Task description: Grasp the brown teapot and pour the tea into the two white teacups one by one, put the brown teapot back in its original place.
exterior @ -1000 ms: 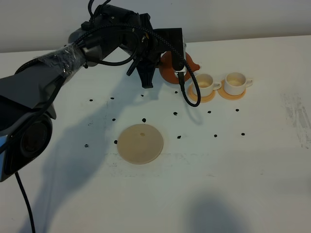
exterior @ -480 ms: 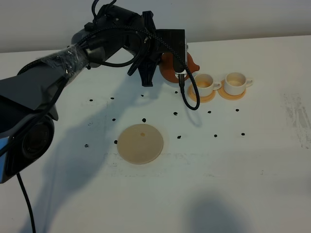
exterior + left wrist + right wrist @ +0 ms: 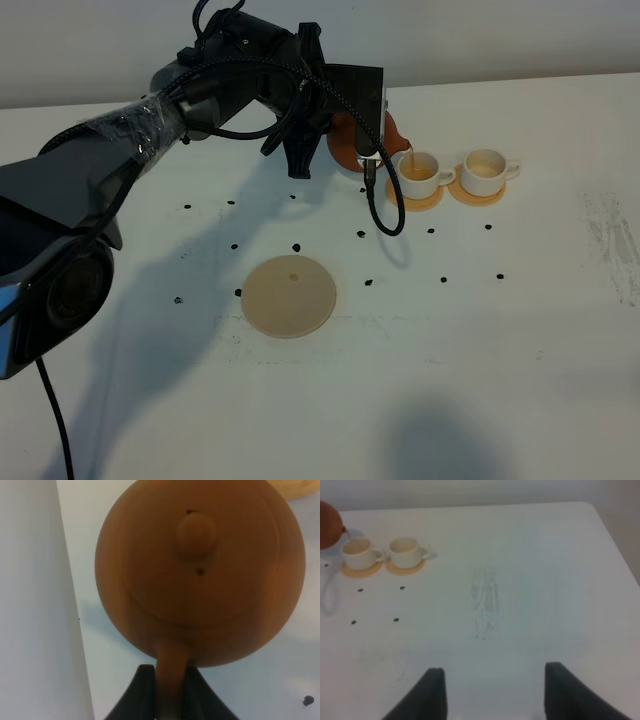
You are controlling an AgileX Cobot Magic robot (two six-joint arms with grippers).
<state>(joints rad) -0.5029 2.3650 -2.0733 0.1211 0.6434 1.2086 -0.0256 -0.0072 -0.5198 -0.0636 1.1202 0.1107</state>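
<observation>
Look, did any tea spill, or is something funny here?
No spill shows. The tilted reddish-brown clay teapot is pouring into the left white teacup. Only oddity: a faint scuffed patch at the right of the white table.

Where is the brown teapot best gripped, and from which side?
By its loop handle, coming from the side opposite the spout. The handle is narrow enough to pinch, as the left end effector does, leaving the brown teapot free to tip.
</observation>
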